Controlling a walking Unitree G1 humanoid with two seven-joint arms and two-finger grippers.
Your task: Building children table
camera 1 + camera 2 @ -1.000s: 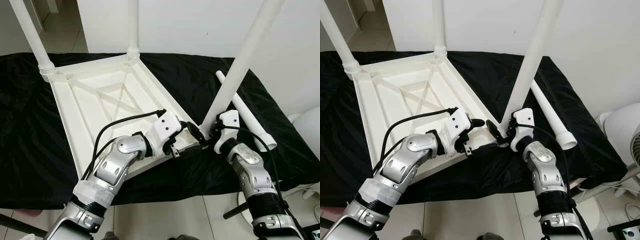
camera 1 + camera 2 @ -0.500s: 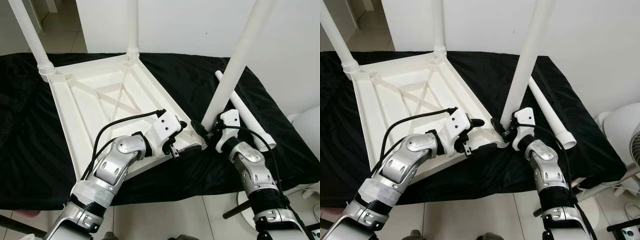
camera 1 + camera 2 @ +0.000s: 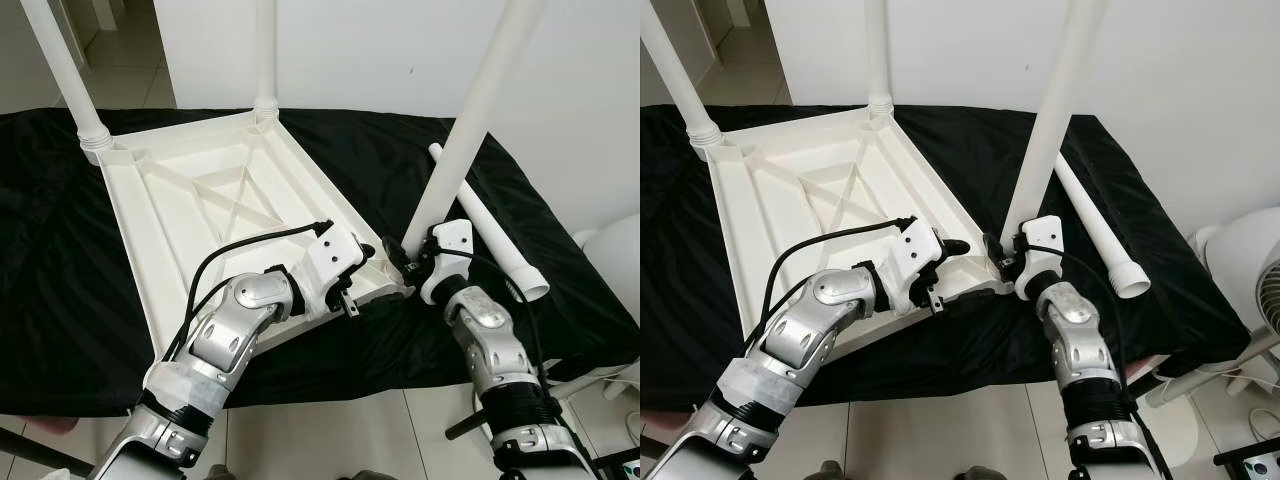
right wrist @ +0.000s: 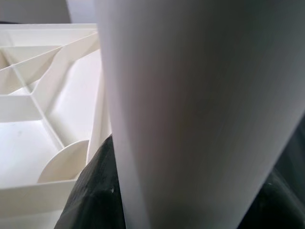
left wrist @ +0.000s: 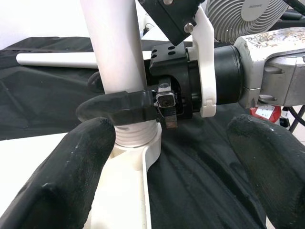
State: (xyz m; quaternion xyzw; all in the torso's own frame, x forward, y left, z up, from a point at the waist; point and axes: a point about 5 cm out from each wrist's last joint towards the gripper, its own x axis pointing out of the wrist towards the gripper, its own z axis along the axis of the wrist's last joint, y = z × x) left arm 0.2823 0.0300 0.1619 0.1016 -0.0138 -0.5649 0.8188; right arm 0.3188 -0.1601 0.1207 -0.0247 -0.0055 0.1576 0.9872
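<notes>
My right gripper (image 3: 1002,252) is clamped on the white leg (image 3: 1050,120) standing in the near corner of the upturned table top (image 3: 790,200). My left gripper (image 3: 958,270) is apart beside that corner.

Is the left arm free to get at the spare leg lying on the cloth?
Probably not directly. The spare leg lies beyond the upright leg, which the right gripper clamps at its base, so both block the left gripper.

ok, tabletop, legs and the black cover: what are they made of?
Tabletop: looks like moulded white plastic, going by the ribbed underside and satin sheen. Leg held by the right pincer: same smooth white plastic, probably a hollow tube. Black cover: thin, wrinkled fabric with a slight sheen.
</notes>
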